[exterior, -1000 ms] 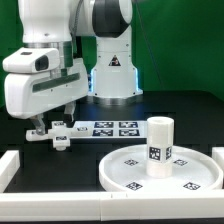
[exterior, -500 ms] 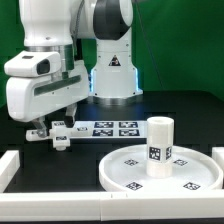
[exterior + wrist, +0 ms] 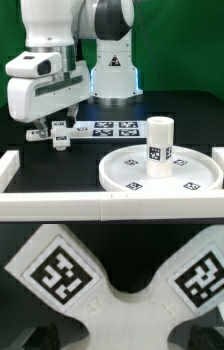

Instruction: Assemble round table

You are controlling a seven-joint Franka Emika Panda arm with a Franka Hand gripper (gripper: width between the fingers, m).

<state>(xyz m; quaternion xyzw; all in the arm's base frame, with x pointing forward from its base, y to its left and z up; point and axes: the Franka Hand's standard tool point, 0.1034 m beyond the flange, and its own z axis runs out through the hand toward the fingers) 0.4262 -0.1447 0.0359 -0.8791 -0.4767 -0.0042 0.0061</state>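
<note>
Wrist view is filled by two tagged limbs of the cross-shaped piece [image 3: 125, 319], blurred and cut off at the edges; dark finger tips show in the bottom corners there. Exterior view shows the fingers [image 3: 36, 126] spread wide, low at that piece on the bench [image 3: 190, 120], contact unclear, the arm hiding much. Well apart, the cylinder leg [image 3: 160, 142] stands upright on the round disc [image 3: 125, 172].

Disc [image 3: 162, 184], leg [image 3: 160, 146]: smooth white plastic (slightly glossy); table [image 3: 185, 112] matt black.
</note>
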